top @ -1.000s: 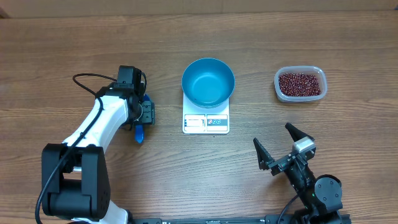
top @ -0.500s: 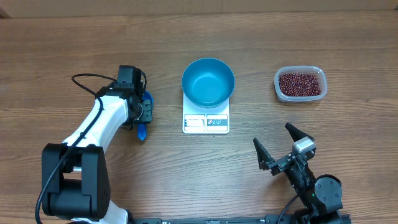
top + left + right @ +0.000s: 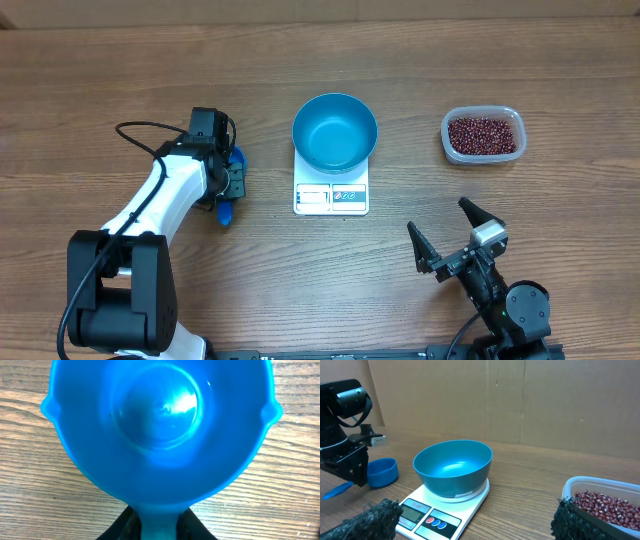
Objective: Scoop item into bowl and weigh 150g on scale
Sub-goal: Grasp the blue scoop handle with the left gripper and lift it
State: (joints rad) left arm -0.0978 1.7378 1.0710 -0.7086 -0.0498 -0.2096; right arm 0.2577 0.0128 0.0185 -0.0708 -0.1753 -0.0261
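The blue bowl (image 3: pixel 335 132) (image 3: pixel 454 467) stands empty on the white scale (image 3: pixel 331 197) (image 3: pixel 440 510) at the table's middle. The item, red-brown beans (image 3: pixel 483 134) (image 3: pixel 607 504), fills a clear tub at the right. A blue handled scoop (image 3: pixel 236 159) (image 3: pixel 160 425) lies on the wood left of the scale, its cup empty. My left gripper (image 3: pixel 228 187) (image 3: pixel 159 521) is shut on the scoop's handle, a black finger pressed to each side. My right gripper (image 3: pixel 450 238) (image 3: pixel 474 521) stands open near the front edge, facing the scale with nothing in it.
The clear tub (image 3: pixel 450 128) sits about a bowl's width right of the scale. Bare wood lies between the scoop and the scale. A black cable (image 3: pixel 140 130) loops behind the left arm. A cardboard wall (image 3: pixel 520 400) stands behind the table.
The left jaws have closed in on the scoop's handle, and the handle has shifted slightly. The right arm, bowl, scale and tub have not moved.
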